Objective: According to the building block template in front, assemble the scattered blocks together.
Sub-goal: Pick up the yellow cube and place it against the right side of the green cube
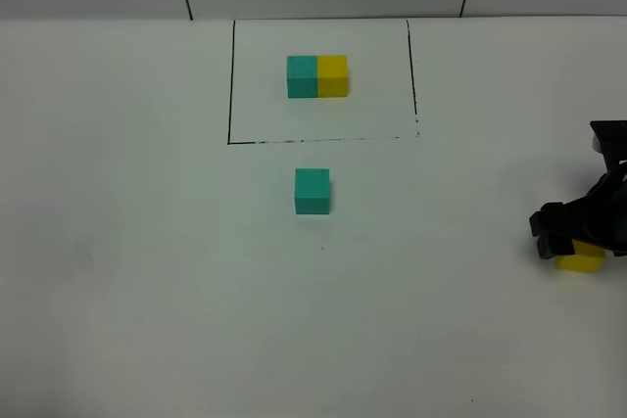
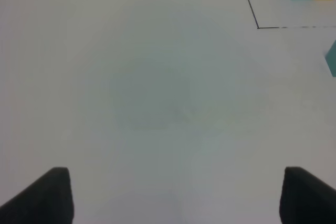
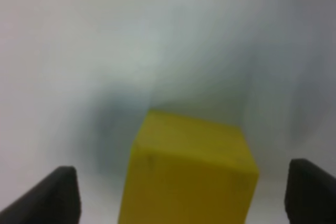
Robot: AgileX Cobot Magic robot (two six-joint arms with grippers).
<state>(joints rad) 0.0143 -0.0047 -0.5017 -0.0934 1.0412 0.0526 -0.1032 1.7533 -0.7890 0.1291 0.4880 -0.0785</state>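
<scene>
Two loose cubes on the white table; teal cube sits alone near the middle, just outside the near line of the black outline; template lies inside that outline, teal half left and yellow half right in the high view, joined flush; yellow cube is far out at the right edge, well apart from the teal one. Right gripper is down over the yellow cube; I see its fingers on either side with table showing in both gaps, so jaws apart, straddling, not clamped. Left gripper is outside the high view; its wrist view shows jaws wide apart over the table, nothing between them; template and a sliver of the teal cube are in sight beyond it.
</scene>
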